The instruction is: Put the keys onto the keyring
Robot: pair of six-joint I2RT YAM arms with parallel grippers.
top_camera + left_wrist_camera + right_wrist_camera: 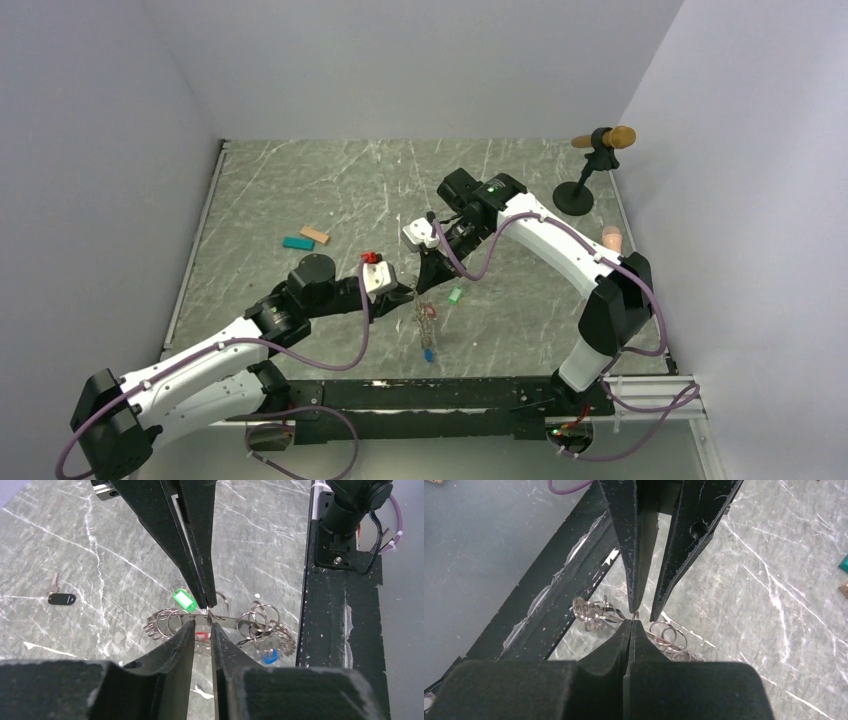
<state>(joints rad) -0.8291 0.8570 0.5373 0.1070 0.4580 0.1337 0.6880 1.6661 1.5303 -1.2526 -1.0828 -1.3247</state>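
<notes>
The left arm (215, 355) is stretched from the near left corner of the bench toward its middle, and the left gripper (203, 626) is seen with its fingers (175, 645) parted by a narrow gap. The right arm (545, 228) is raised from the near right corner, bent at the elbow and angled down toward the middle, where the right gripper (630, 622) is held with its fingers (609, 645) pressed together. The two grippers are set tip to tip, almost touching.

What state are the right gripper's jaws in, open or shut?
Shut. In the right wrist view the right gripper has its jaws pressed together, no gap, tips on the keyring.
</notes>
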